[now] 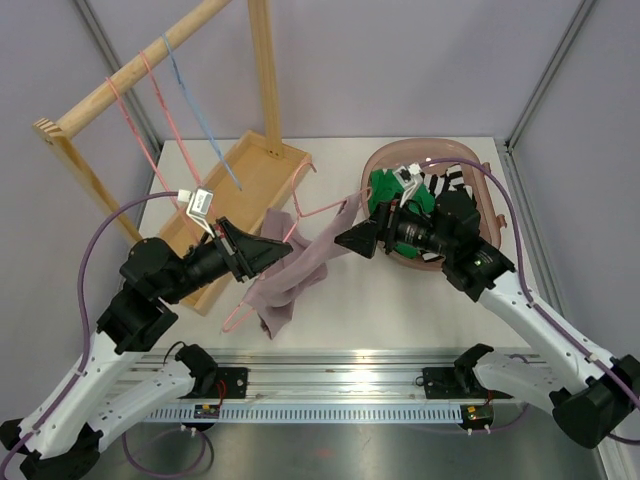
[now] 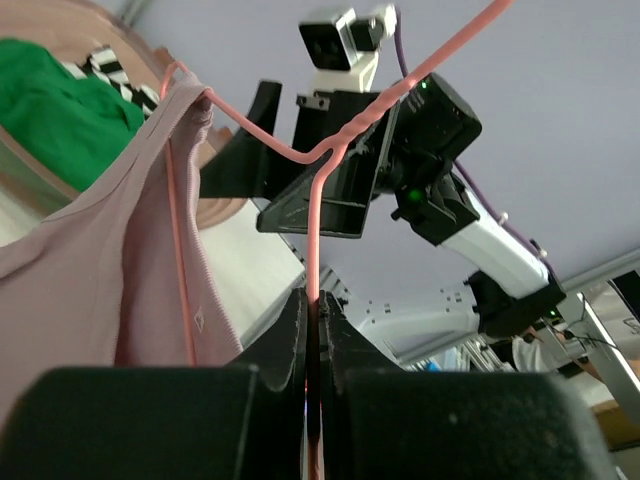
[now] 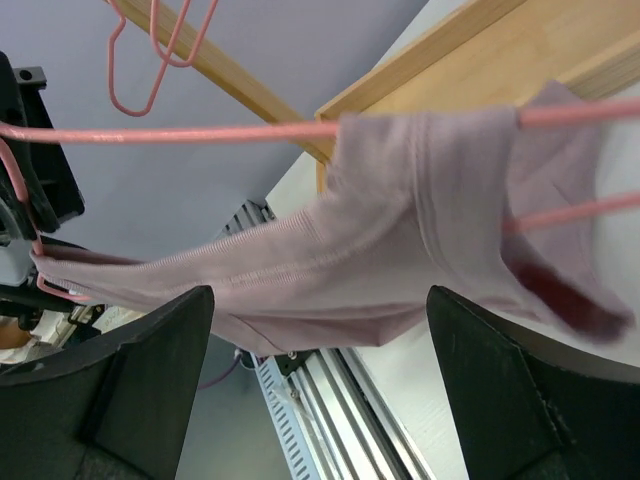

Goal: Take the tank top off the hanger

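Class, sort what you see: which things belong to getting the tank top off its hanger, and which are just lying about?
In the job: tank top, pink hanger, left end effector, right end effector.

Lying about: wooden rack, spare hangers, wooden tray, basket of clothes.

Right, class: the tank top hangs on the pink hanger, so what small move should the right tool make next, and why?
Probably ease forward and close on the tank top. The left tool is shut on the hanger, holding it, and the right tool is open with the cloth just ahead of it.
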